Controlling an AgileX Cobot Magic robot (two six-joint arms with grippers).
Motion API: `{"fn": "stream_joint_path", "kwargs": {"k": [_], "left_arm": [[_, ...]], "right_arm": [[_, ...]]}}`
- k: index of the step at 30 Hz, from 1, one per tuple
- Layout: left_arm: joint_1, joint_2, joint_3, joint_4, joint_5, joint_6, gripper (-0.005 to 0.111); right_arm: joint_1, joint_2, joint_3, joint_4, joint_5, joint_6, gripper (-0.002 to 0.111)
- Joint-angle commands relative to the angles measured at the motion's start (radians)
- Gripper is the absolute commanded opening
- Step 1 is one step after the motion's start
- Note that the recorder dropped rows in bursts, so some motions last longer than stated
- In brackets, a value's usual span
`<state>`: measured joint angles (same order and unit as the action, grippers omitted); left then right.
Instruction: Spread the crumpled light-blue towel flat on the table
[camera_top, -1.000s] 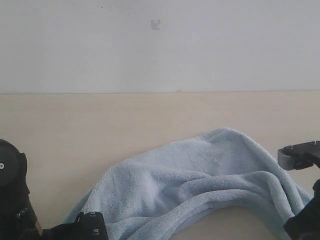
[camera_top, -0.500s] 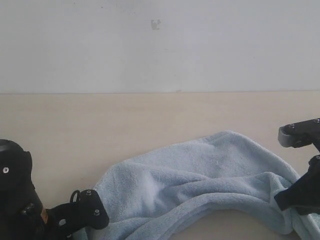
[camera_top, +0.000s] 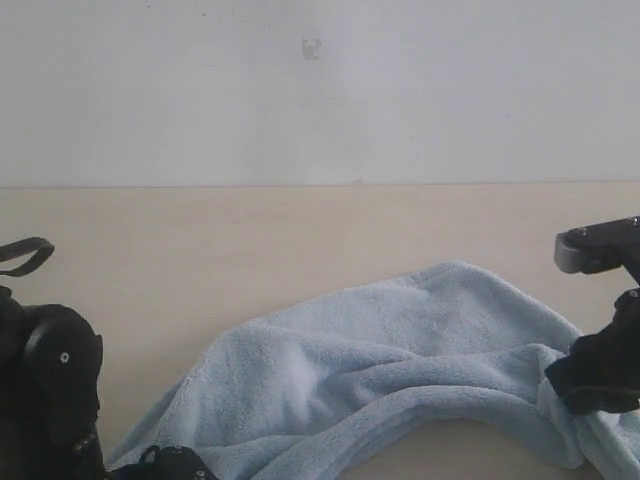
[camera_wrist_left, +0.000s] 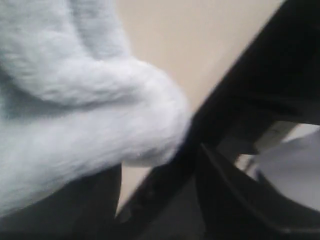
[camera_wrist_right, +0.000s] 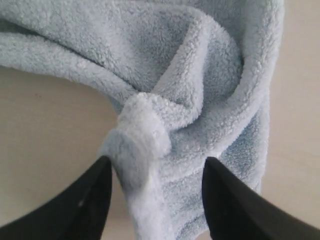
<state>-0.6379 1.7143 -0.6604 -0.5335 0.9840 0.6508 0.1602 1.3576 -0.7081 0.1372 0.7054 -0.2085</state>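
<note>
The light-blue towel (camera_top: 380, 340) lies crumpled in long folds across the near half of the beige table (camera_top: 200, 240). Its right end is twisted into a bunched roll (camera_wrist_right: 142, 130). My right gripper (camera_wrist_right: 157, 165) hangs open over that roll, one black finger on each side and neither pressing it. In the exterior view the right arm (camera_top: 595, 365) stands at the towel's right end. My left gripper (camera_wrist_left: 127, 192) is blurred; its dark fingers stand apart with bare table showing between them, and a rounded towel fold (camera_wrist_left: 100, 115) lies just beyond them. Its tip (camera_top: 165, 465) sits at the towel's left corner.
A white-grey wall (camera_top: 320, 90) rises behind the table's far edge. The left arm's black body (camera_top: 50, 390) fills the near left corner. A grey block of the right arm (camera_top: 580, 250) juts in at the right edge.
Both grippers have opened and let go of the towel. The left arm has moved down, and the towel's left corner now reaches farther left and nearer.
</note>
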Motion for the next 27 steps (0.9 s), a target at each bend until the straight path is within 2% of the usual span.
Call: {"fn": "stream_joint_path", "kwargs": {"k": [1,2,4,6,8,9,12,14,16,18,20,23,27], "left_arm": [[0.0,0.0,-0.013,-0.385,0.237,0.335,0.045],[0.0,0.0,-0.046,-0.446,0.237,0.422,0.045],[0.0,-0.004,-0.098,-0.449,0.237,0.453,0.045],[0.0,-0.004,-0.187,-0.413,0.237,0.458,0.041],[0.0,-0.004,-0.263,-0.3,0.237,0.44,0.029],[0.0,-0.004,-0.296,-0.168,0.212,0.342,0.02],[0.0,-0.004,-0.299,0.069,-0.01,0.113,0.011],[0.0,-0.002,-0.299,0.273,-0.128,-0.103,0.01],[0.0,-0.002,-0.299,0.477,-0.177,-0.283,0.011],[0.0,-0.002,-0.299,0.582,-0.179,-0.383,0.016],[0.0,-0.002,-0.299,0.603,-0.192,-0.386,0.023],[0.0,-0.002,-0.299,0.634,-0.256,-0.386,0.039],[0.009,0.005,-0.299,0.666,-0.382,-0.393,0.062]], "right_arm": [[0.002,0.001,-0.065,0.0,0.029,0.004,0.052],[0.002,0.001,-0.065,0.017,0.007,0.004,0.052],[0.002,0.001,-0.074,0.028,-0.039,0.0,0.052],[0.0,0.001,-0.077,-0.003,-0.202,0.003,0.052],[-0.008,0.003,-0.077,-0.077,-0.359,0.093,0.052],[-0.028,0.016,-0.087,-0.103,-0.407,0.154,0.052],[-0.083,0.095,-0.143,-0.095,-0.344,0.18,0.052],[-0.113,0.176,-0.193,-0.086,-0.27,0.18,0.052],[-0.121,0.273,-0.249,-0.07,-0.208,0.178,0.052],[-0.116,0.357,-0.284,-0.021,-0.182,0.157,0.052],[-0.106,0.423,-0.304,0.059,-0.186,0.065,0.052],[-0.102,0.491,-0.312,0.16,-0.227,-0.07,0.052],[-0.102,0.538,-0.312,0.19,-0.319,-0.106,0.052]]}}
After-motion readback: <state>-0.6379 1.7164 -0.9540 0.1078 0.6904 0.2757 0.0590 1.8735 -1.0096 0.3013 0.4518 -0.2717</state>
